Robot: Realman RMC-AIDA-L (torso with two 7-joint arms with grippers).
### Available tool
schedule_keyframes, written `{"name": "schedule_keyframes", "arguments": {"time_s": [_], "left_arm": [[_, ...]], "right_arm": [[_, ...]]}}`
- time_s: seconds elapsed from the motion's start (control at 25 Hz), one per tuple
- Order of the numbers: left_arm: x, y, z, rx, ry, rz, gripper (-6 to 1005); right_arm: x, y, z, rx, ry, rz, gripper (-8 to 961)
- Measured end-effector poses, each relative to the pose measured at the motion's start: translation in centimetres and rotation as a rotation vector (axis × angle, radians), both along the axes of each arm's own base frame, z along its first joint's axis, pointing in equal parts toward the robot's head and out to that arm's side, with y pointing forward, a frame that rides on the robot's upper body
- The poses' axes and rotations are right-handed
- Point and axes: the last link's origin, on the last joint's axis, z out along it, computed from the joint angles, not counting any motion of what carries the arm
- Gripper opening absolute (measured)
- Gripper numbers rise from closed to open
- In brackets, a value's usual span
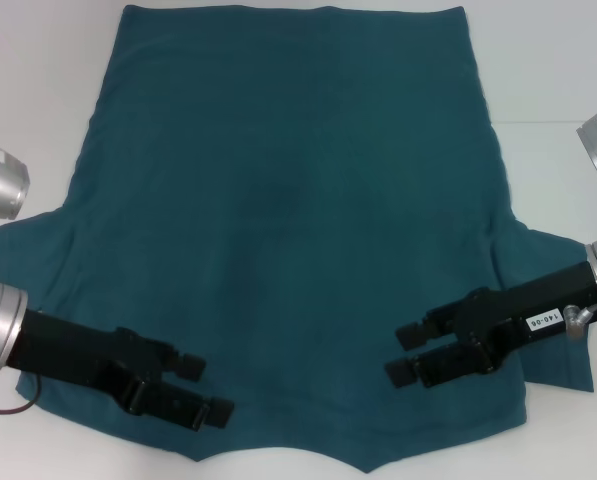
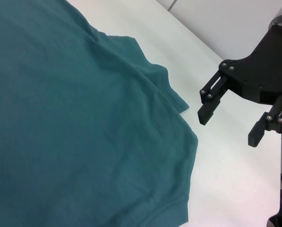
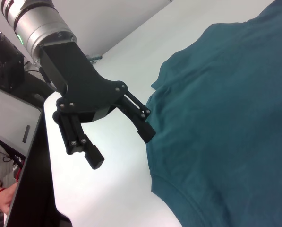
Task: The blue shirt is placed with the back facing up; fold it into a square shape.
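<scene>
White tabletop [image 1: 568, 80] is lying under everything we are looking at. We are seeing the blue shirt [image 1: 288, 230] spread flat across it, plain side up, collar edge nearest us and no lettering showing. Our left gripper [image 1: 204, 389] is hovering over the shirt's near left corner, jaws parted and holding nothing. Our right gripper [image 1: 405, 352] is hovering over the near right part, likewise spread and holding nothing, its arm carrying a small white label [image 1: 541, 322] reading "140-06".
</scene>
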Motion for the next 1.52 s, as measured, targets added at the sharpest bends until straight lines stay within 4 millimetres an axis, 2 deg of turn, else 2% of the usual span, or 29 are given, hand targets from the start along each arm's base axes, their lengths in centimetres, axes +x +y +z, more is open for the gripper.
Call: {"name": "schedule_keyframes", "arguments": {"time_s": [0.72,0.84,0.96,1.12,1.2,1.24,1.32,1.52], "left_arm": [[0.1,0.0,-0.1,-0.002,-0.005,0.000,916],[-0.3,0.7,0.4,0.049,-0.001,0.074,916],[-1.6,2.4,2.2,0.197,-0.023,0.252,915],[-3.4,3.4,4.5,0.326,-0.087,0.484,915],[-3.9,3.5,4.8,0.340,-0.103,0.528,915],[-5.3,3.5,5.7,0.380,-0.156,0.641,915],[-6.3,3.4,6.2,0.411,-0.194,0.700,915],[-9.2,2.6,7.0,0.502,-0.284,0.854,916]], "right_arm": [[0.1,0.1,-0.1,0.009,-0.001,-0.013,700],[0.4,0.8,0.4,0.058,0.020,-0.067,701],[0.8,2.0,1.4,0.142,0.056,-0.188,701],[1.3,3.5,2.6,0.230,0.134,-0.401,700],[1.5,4.3,3.1,0.255,0.189,-0.487,699],[1.6,4.6,3.3,0.264,0.216,-0.518,699],[1.7,5.4,3.9,0.273,0.265,-0.574,700],[2.2,7.7,5.0,0.315,0.270,-0.694,700]]}}
